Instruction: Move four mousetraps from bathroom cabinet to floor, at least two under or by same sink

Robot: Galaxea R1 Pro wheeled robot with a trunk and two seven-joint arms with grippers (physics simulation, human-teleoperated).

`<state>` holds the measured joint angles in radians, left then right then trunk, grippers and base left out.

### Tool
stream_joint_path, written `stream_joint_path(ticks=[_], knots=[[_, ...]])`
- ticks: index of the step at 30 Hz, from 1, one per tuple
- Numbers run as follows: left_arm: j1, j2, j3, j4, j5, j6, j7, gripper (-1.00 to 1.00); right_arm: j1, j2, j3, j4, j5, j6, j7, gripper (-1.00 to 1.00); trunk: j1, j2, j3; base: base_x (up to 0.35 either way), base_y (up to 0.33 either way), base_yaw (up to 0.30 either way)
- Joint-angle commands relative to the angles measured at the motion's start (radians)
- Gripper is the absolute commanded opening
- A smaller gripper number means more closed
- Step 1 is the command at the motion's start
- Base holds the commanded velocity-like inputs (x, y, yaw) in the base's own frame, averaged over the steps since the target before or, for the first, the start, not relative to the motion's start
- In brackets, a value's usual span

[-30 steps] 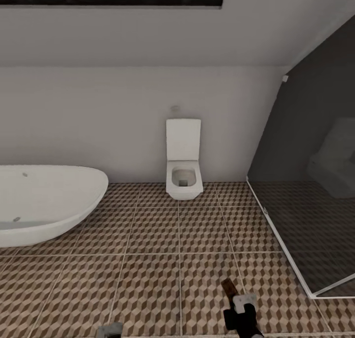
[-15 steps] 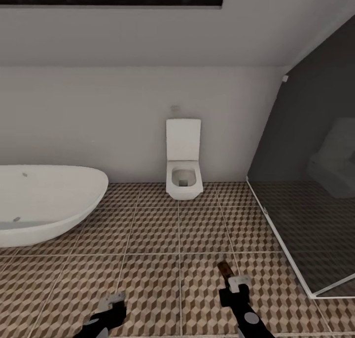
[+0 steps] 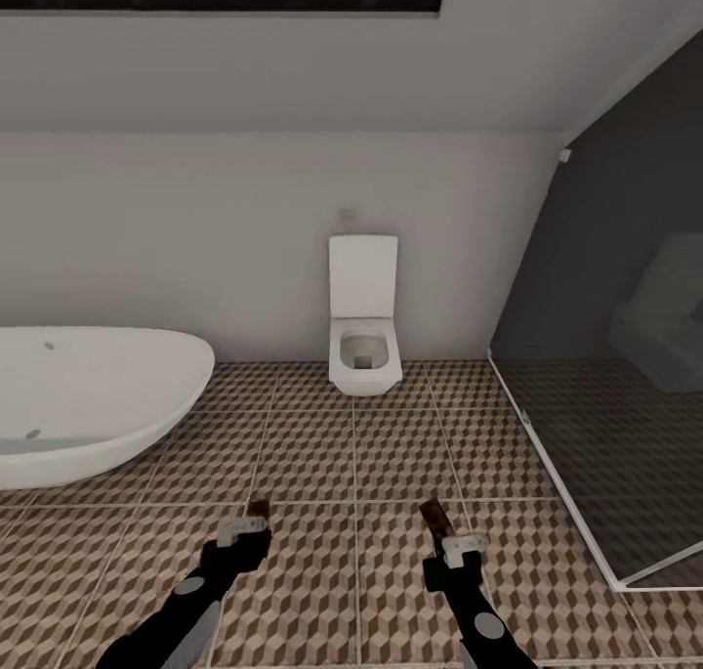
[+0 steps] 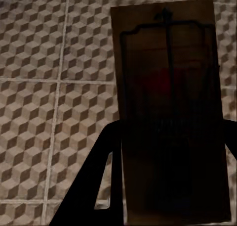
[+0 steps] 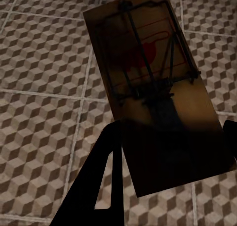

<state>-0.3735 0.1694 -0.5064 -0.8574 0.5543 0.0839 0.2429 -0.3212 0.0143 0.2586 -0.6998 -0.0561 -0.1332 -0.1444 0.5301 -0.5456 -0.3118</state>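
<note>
Each of my grippers holds a mousetrap above the bathroom floor (image 3: 351,454). My left gripper (image 3: 246,524) is shut on a tan wooden mousetrap (image 4: 168,112) whose dark spring bar and faint red mark face the left wrist camera. My right gripper (image 3: 444,537) is shut on a second mousetrap (image 5: 148,82), tilted, with a red mark and metal bars; it also shows in the head view as a mousetrap (image 3: 434,520) sticking forward past the fingers. The cabinet and the sink are out of view.
A white oval bathtub (image 3: 88,405) stands at the left. A white square toilet (image 3: 364,342) hangs on the far wall. The glass-walled shower (image 3: 605,425) with its darker floor takes the right side. Open patterned tiles lie between them.
Both arms have reached forward and up into the head view, each with its mousetrap. The left arm came in from the bottom edge. The room has not shifted.
</note>
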Motion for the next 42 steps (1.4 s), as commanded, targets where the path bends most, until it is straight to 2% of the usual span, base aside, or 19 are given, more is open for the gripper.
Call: stream_joint_path(ticks=[1,5,8,11,14,22,29,32,34,35,38,42], knots=[[-0.001,0.006,-0.006,-0.034,0.002,0.004,0.013,-1.0,-0.001,-0.001,0.005,0.0,-0.007,-0.005,-0.009,-1.0,0.0,-0.001,-0.002,0.0,0.0,0.0],[-0.001,0.011,-0.005,-0.081,-0.004,0.009,0.017,-1.0,-0.001,0.0,0.005,0.0,-0.007,-0.006,-0.009,-1.0,0.0,-0.001,-0.002,0.0,0.0,0.0],[-0.001,0.009,0.001,-0.072,-0.005,0.013,0.019,-1.0,-0.001,0.001,0.005,0.0,-0.007,-0.006,-0.012,-1.0,0.0,-0.001,-0.002,0.0,0.0,0.0],[-0.001,-0.018,0.003,-0.019,-0.006,0.015,0.02,-1.0,-0.001,0.002,0.005,0.0,-0.007,-0.006,-0.013,-1.0,0.0,-0.001,-0.002,0.0,0.0,0.0],[-0.001,-0.026,0.002,0.001,-0.006,0.014,0.019,-1.0,-0.001,0.001,0.005,-0.001,-0.007,-0.012,-0.018,-1.0,0.0,-0.001,-0.002,0.0,0.0,0.0],[-0.001,-0.031,-0.002,0.002,-0.007,0.014,0.018,-1.0,-0.001,0.001,0.002,-0.003,-0.008,-0.044,-0.164,-1.0,0.0,-0.001,-0.002,0.0,0.0,0.0],[-0.001,-0.033,-0.002,-0.007,-0.006,0.014,0.018,-1.0,-0.001,0.0,0.002,-0.004,-0.008,-0.035,-0.188,-1.0,0.0,-0.001,-0.002,0.0,0.0,0.0],[-0.001,-0.031,-0.002,-0.041,-0.005,0.017,0.02,-1.0,-0.003,0.0,0.001,-0.038,-0.01,0.039,-0.189,-1.0,0.0,-0.001,-0.002,0.0,0.0,0.0],[-0.001,-0.028,-0.001,-0.091,-0.005,0.055,0.021,-1.0,-0.004,0.0,0.001,-0.112,-0.011,0.179,-0.19,-1.0,0.0,-0.001,-0.002,0.0,0.0,0.0],[-0.001,-0.025,0.003,-0.149,-0.005,0.194,0.022,-1.0,-0.004,0.001,0.001,-0.18,-0.012,0.3,-0.19,-1.0,0.0,-0.001,-0.002,0.0,0.0,0.0],[-0.001,-0.024,0.01,-0.164,-0.005,0.246,0.022,-1.0,-0.004,0.002,0.001,-0.195,-0.013,0.324,-0.19,-1.0,0.0,-0.001,-0.002,0.0,0.0,0.0],[-0.001,-0.025,0.012,-0.17,-0.005,0.264,0.022,-1.0,-0.004,0.002,0.001,-0.207,-0.014,0.336,-0.19,-1.0,0.0,-0.001,-0.002,0.0,0.0,0.0]])
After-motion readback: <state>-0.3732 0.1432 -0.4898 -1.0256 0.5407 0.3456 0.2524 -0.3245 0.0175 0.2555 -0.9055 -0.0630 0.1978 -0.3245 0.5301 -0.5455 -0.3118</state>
